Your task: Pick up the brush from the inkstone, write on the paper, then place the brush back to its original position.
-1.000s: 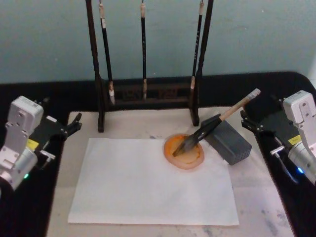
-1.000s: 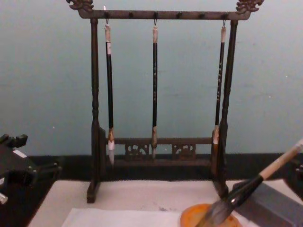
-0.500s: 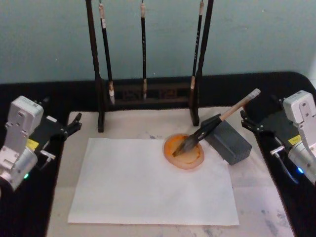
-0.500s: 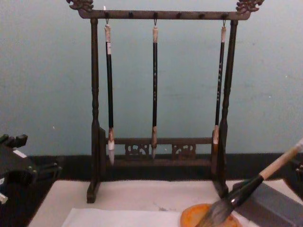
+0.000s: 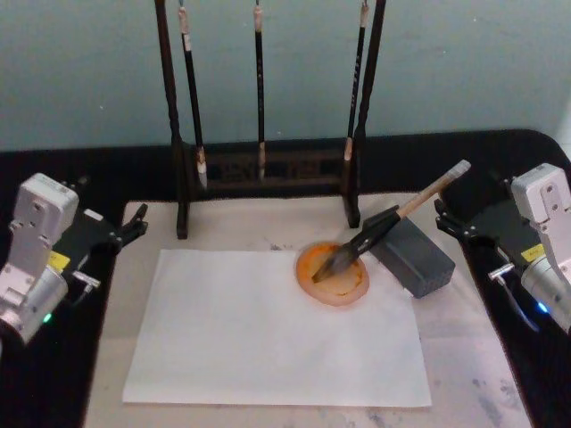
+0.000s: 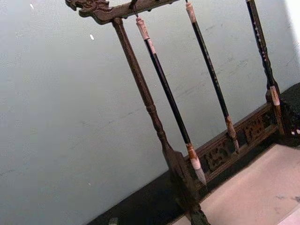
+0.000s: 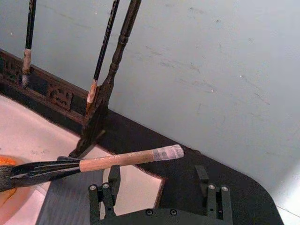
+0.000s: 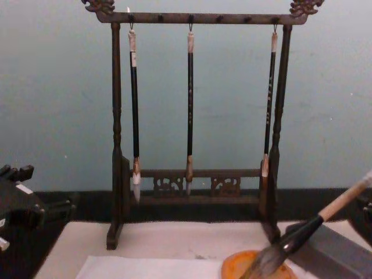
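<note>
**Right gripper (image 7: 157,176) spread, brush (image 5: 385,223) just beyond**

Empty, it is hovering near the handle's end. Brush is leaning on a grey block (image 5: 412,257), bristles lying in the orange dish (image 5: 335,283) at the paper's (image 5: 259,339) far corner. Left gripper (image 5: 132,227) is idling at left.

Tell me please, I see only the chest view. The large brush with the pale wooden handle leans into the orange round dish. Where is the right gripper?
Observer: The right gripper waits just short of the taped handle end of the large pale-handled brush, fingers open and not touching it.
Operator: Is the paper already written on?
Observer: No. In the head view the white paper sheet is blank, and the orange round dish sits on its far right corner.
Operator: And the left gripper?
Observer: The left gripper is beside the far left corner of the beige felt mat, apart from the paper.
</note>
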Controlling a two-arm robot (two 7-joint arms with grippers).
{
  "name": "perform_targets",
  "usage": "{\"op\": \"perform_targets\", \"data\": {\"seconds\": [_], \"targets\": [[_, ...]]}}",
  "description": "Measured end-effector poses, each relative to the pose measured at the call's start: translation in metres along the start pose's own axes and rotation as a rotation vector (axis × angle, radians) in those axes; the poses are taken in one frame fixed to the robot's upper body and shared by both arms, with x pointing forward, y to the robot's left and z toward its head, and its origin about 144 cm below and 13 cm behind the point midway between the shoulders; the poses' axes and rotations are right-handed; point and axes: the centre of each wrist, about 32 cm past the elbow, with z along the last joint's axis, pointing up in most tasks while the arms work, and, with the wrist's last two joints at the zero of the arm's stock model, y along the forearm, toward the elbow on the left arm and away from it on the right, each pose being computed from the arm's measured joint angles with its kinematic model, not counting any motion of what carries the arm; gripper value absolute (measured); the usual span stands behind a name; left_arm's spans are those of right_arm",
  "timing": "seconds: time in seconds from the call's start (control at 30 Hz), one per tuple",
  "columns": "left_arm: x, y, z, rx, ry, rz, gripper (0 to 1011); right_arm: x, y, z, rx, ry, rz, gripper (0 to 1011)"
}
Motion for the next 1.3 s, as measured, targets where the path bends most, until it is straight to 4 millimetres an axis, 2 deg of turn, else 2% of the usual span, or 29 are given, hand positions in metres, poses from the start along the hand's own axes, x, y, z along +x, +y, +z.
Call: {"op": "perform_targets", "data": {"seconds": [0.93, 1.1, 1.3], "targets": [[0.0000, 0.0000, 0.0000, 0.000, 0.000, 0.000, 1010, -0.0003, -0.0023, 0.0011, -0.003, 0.014, 0.004, 1000], [0.0000, 0.0000, 0.0000, 0.000, 0.000, 0.000, 1010, -0.0008, -0.0040, 0.0041, 0.002, 0.086, 0.007, 1000], [0.0000, 0.0000, 0.0000, 0.000, 0.000, 0.000, 1010, -0.0007, -0.0042, 0.0083, 0.001, 0.268, 0.017, 1000]]}}
